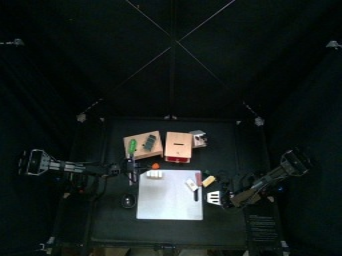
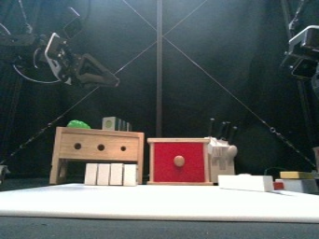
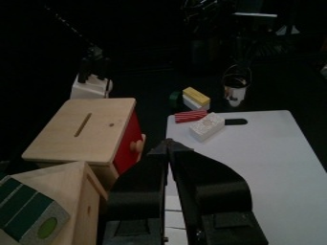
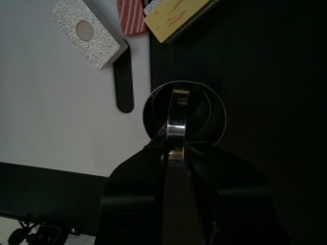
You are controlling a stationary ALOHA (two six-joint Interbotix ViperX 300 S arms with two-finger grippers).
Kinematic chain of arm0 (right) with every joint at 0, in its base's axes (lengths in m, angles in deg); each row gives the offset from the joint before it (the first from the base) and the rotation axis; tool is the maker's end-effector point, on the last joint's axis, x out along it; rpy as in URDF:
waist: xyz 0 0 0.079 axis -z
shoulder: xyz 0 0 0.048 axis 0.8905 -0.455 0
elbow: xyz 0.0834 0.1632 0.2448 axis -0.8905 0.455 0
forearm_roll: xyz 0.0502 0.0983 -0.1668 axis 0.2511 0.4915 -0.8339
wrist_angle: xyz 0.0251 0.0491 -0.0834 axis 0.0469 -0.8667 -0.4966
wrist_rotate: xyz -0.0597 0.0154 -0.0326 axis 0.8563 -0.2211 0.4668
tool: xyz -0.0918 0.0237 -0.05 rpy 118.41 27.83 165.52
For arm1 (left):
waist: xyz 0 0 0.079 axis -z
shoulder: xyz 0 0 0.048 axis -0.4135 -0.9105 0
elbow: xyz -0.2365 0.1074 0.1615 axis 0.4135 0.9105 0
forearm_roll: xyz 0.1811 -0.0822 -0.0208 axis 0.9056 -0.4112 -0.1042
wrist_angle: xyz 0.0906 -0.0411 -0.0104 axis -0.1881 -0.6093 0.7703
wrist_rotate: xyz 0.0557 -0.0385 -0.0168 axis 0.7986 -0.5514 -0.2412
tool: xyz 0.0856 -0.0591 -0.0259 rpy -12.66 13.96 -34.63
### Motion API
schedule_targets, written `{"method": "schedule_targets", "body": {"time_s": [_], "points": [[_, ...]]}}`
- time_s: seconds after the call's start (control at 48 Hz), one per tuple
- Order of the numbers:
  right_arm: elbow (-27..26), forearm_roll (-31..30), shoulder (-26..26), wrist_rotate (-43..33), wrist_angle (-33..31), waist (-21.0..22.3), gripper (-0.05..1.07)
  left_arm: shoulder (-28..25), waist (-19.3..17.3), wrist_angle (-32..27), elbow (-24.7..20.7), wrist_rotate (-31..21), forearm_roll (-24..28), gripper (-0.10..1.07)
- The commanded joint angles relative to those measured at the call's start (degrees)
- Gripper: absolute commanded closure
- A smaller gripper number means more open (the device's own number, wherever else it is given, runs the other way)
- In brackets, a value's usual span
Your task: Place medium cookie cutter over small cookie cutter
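Note:
My right gripper (image 4: 174, 134) is shut on the rim of a round metal cookie cutter (image 4: 205, 113) over the dark table just off the white mat's right edge. The left wrist view shows the same cutter (image 3: 235, 91) hanging under that gripper. I cannot tell whether it is the medium one, and I cannot pick out a second, smaller cutter in any view. In the top view the right gripper (image 1: 218, 198) is at the mat's right side. My left gripper (image 3: 169, 153) is shut and empty, hovering at the table's left (image 1: 130, 172) near the wooden box.
A white mat (image 1: 170, 195) covers the table's front. Behind it stand a wooden box (image 2: 96, 154) and a red box (image 2: 181, 161). White blocks (image 2: 110, 174) stand by the wooden box. A white block (image 4: 87, 36), a red striped block and a yellow block (image 4: 179, 17) lie near the right gripper.

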Motion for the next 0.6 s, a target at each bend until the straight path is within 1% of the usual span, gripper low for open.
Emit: {"method": "schedule_targets", "body": {"time_s": [0.0, 0.125, 0.396, 0.583], "points": [[-0.44, -0.09, -0.18, 0.09, 0.88, 0.44, 0.45, 0.18, -0.18, 0.26, -0.7, -0.09, 0.0, 0.48], [0.09, -0.26, -1.85, 0.18, 2.55, 0.97, 0.45, 0.26, -0.18, 0.18, -0.62, -0.09, 0.0, 0.48], [1.14, 0.09, -2.11, 0.09, 2.72, 0.97, 0.44, 0.26, -0.18, -0.97, -0.62, -0.09, 0.0, 0.48], [0.62, -1.05, -2.02, 0.0, 2.72, 0.62, 0.44, 0.26, -0.18, -1.05, -0.7, -0.09, 0.0, 0.48]]}}
